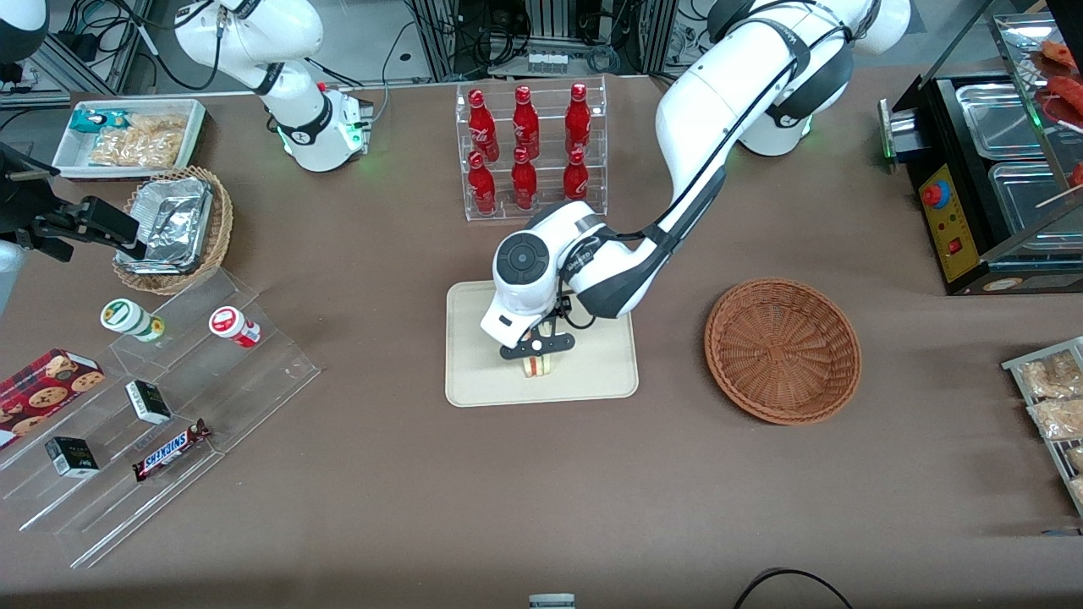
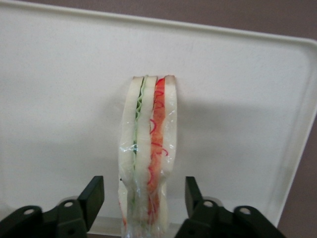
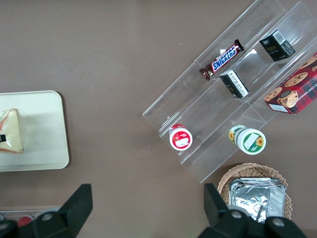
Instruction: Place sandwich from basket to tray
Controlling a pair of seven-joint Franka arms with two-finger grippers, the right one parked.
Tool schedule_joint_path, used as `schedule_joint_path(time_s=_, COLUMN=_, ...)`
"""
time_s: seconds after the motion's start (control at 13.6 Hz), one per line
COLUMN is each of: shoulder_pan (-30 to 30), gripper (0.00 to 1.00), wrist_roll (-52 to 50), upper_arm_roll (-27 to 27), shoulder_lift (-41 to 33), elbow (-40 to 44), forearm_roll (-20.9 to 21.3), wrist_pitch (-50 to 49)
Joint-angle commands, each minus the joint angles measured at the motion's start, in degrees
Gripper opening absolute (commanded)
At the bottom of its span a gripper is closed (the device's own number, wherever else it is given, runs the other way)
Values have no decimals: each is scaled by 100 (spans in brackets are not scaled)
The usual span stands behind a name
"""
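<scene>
The sandwich (image 1: 539, 366) stands on its edge on the cream tray (image 1: 592, 376), near the tray's middle. In the left wrist view the sandwich (image 2: 148, 144) shows white bread with green and red filling stripes, wrapped in clear film, on the tray (image 2: 59, 74). My left gripper (image 1: 538, 355) is low over the tray. It (image 2: 144, 191) is open, with one black finger (image 2: 92, 196) on each side of the sandwich and a gap at both. The reddish-brown basket (image 1: 783, 349) lies empty toward the working arm's end. The right wrist view shows the sandwich (image 3: 11, 131) on the tray (image 3: 44, 129).
A clear rack of red bottles (image 1: 529, 152) stands farther from the front camera than the tray. A clear stepped shelf with snacks (image 1: 161, 406), a tan basket with foil containers (image 1: 173, 228) and a white bin (image 1: 131, 135) lie toward the parked arm's end. A black machine (image 1: 990, 186) stands at the working arm's end.
</scene>
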Motion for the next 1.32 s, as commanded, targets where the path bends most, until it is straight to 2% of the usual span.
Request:
schedule_joint_path(time_s=0.0, shoulder_pan=71, gripper=100, wrist_roll=-128, upper_arm_roll=24, shoulder_lift=-414, elbow=26, forearm_roll=97, wrist_pitch=-348)
schedule_joint_path(time_s=0.22, shoulder_pan=212, gripper=100, wrist_roll=-120, upper_arm_roll=33, shoulder_lift=-853, elbow=26, forearm_roll=106, wrist_pitch=-902)
schedule_joint_path(time_s=0.44, shoulder_pan=361, gripper=100, wrist_roll=-84, upper_arm_roll=156, shoulder_lift=-1205, elbow=-280, forearm_roll=404, wrist_pitch=-1185)
schedule_joint_path(time_s=0.96, shoulder_pan=1634, gripper=100, wrist_roll=29, upper_arm_roll=182, shoulder_lift=-2435, elbow=-1809, forearm_roll=326, wrist_pitch=-1396)
schedule_joint_path(time_s=1.25, shoulder_pan=2267, gripper=100, wrist_roll=837, upper_arm_roll=173, shoulder_lift=-3024, elbow=-2504, forearm_roll=308, wrist_pitch=-1370)
